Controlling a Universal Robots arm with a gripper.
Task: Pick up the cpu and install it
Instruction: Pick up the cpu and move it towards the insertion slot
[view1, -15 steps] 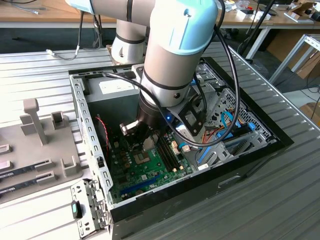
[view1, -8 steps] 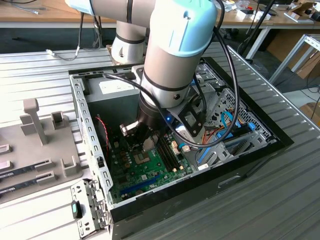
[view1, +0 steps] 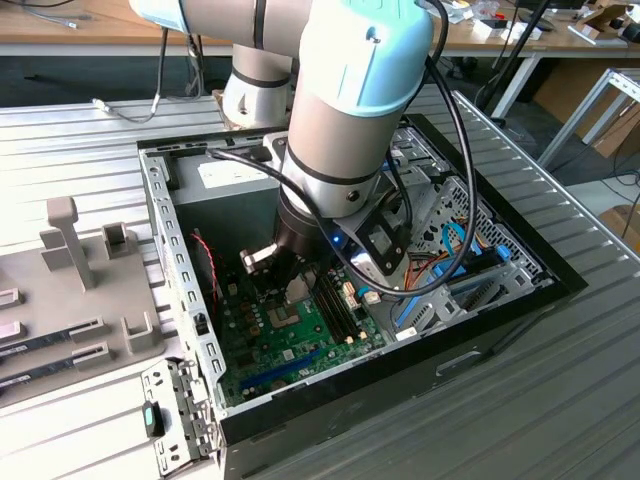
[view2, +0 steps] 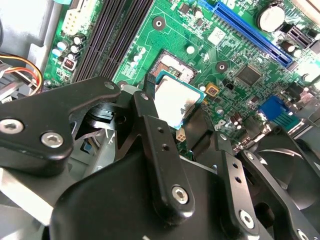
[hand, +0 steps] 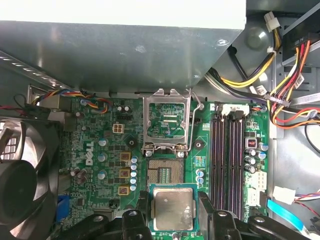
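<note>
Near the open socket (hand: 165, 173), cpu (hand: 173, 208) in tool (hand: 173, 212).

One cpu (hand: 172, 209) — one socket (hand: 165, 172)

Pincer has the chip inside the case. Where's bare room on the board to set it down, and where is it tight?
The open square socket is bare, bordered by its raised metal frame, the dark memory slots and the small silver-topped cpu in the black pincer. Crowded: the black fan side and the coloured cable bundle.
</note>
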